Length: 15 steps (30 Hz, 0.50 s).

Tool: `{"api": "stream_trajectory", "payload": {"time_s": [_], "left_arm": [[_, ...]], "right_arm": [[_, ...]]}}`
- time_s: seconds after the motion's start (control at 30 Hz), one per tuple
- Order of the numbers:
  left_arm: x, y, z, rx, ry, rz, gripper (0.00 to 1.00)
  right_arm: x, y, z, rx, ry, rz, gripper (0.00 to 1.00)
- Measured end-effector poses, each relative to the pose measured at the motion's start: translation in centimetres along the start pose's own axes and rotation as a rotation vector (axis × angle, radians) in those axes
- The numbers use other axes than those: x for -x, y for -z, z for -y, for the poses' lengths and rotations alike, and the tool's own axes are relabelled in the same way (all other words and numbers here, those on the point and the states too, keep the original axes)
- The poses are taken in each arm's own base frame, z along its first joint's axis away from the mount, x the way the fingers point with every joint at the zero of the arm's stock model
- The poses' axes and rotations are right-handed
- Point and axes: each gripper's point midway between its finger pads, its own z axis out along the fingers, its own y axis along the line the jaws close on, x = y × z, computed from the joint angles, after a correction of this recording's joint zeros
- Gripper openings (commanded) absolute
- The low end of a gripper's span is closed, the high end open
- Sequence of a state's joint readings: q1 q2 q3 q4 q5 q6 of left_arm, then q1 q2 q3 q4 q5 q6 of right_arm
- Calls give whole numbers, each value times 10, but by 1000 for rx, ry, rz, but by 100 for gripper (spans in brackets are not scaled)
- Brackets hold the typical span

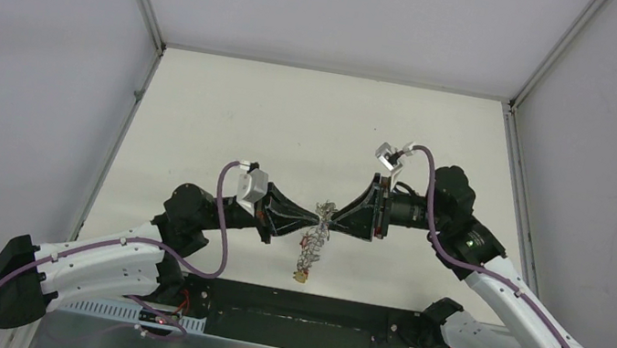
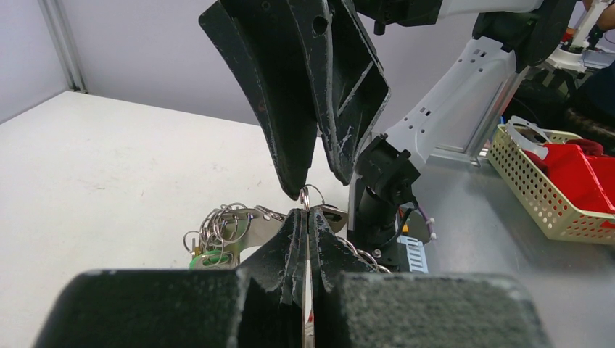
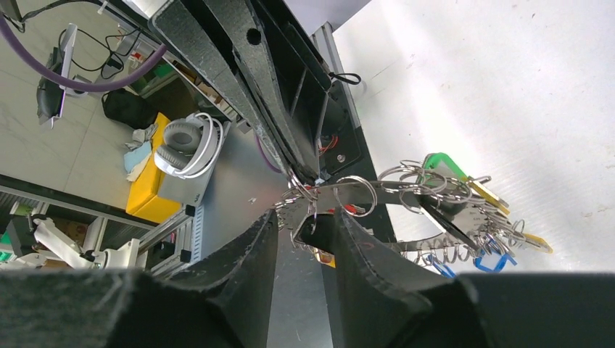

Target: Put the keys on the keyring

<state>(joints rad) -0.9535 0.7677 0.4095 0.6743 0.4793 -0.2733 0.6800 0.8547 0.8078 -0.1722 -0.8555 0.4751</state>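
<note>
The keyring, a flat silver band fringed with small rings and coloured tags, hangs in mid-air between both arms above the near part of the table. My left gripper is shut on its upper edge, and a thin metal strip shows between the fingers. The band spreads out to both sides. My right gripper faces it tip to tip, jaws apart. A small dark-headed key dangles from a ring in that gap, against one finger. The band trails off to the right with green, blue and yellow tags.
A perforated basket holding red things stands off the table beyond the right arm's base. A dark rail runs along the near edge between the arm bases. Grey walls close in the white table.
</note>
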Motion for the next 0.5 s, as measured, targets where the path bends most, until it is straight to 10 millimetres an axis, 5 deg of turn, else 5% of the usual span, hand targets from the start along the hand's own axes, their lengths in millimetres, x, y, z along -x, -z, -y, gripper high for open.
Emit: {"api": "stream_trajectory", "payload": {"time_s": [0.5], "left_arm": [[0, 0, 0, -1, 0, -1, 0]], "right_arm": [[0, -3, -1, 18, -21, -11, 15]]}}
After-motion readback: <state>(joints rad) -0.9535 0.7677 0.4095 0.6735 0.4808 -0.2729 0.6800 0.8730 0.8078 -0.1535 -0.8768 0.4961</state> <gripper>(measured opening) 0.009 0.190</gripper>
